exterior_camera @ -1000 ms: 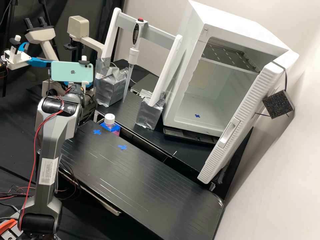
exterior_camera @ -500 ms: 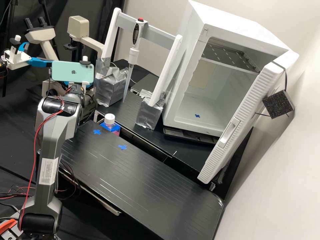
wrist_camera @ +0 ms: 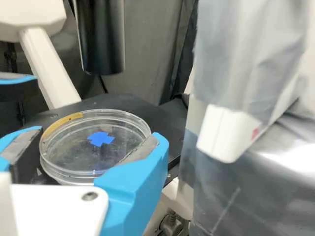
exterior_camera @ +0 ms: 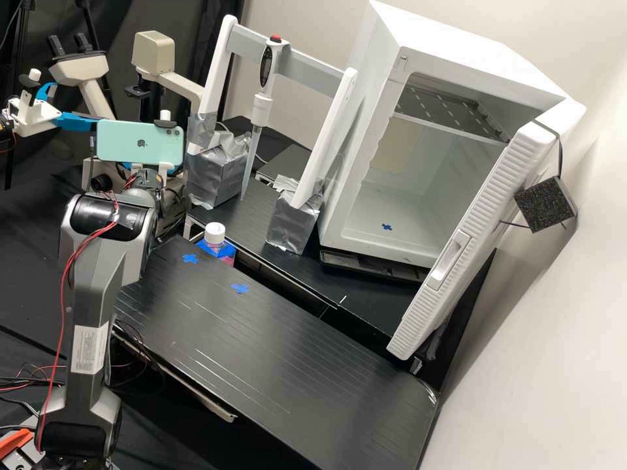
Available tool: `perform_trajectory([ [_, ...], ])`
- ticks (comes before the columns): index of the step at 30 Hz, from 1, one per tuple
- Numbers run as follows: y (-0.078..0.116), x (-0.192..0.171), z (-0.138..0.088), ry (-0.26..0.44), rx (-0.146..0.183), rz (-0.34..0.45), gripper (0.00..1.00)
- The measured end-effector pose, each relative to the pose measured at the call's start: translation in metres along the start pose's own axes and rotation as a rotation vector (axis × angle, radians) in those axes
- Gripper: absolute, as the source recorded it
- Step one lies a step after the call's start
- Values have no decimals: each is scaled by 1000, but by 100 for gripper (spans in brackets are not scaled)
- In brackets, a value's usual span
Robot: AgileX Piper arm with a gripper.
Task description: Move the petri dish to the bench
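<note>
In the high view, the gripper (exterior_camera: 175,168) is mostly hidden behind the phone, beside the microscope at the far left end of the benches. The wrist view has the gripper (wrist_camera: 98,135) closed around the clear round petri dish (wrist_camera: 64,169), a pad against either side of its rim. The dish lies level, at the black microscope stage (wrist_camera: 147,104); whether it touches the stage I cannot tell. A blue cross shows through its clear plastic, and a yellowish strip marks the rim. The black front bench (exterior_camera: 281,352) carries two blue tape crosses (exterior_camera: 240,288).
A black cylinder (wrist_camera: 101,39) hangs over the stage. Beside it stand a foil-wrapped foot (exterior_camera: 219,170) and the pipette stand (exterior_camera: 287,55). A white-capped bottle (exterior_camera: 215,236) is at the bench's back edge. Farther right is the white incubator (exterior_camera: 405,212), its door open.
The arm's elbow has drawn back to the left, and the phone on the wrist has shifted slightly left. The bench objects have stayed put.
</note>
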Motion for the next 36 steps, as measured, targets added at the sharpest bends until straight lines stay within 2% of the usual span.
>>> perform_trajectory([
  [2, 1, -8, -3, 6, 2, 13, 0],
  [5, 0, -20, -5, 18, -21, 23, 0],
  [8, -5, -34, -5, 14, -25, 24, 0],
  [19, -37, -97, 2, 32, -60, 13, 0],
  [24, -46, -128, 14, 31, -50, 42, 0],
  [26, -48, -138, 23, 14, -34, 51, 0],
  [29, -48, -153, 34, -8, -8, 77, 0],
  [33, -47, -173, 50, -32, -2, 106, 0],
  [36, -42, -190, 61, -53, 17, 153, 0],
])
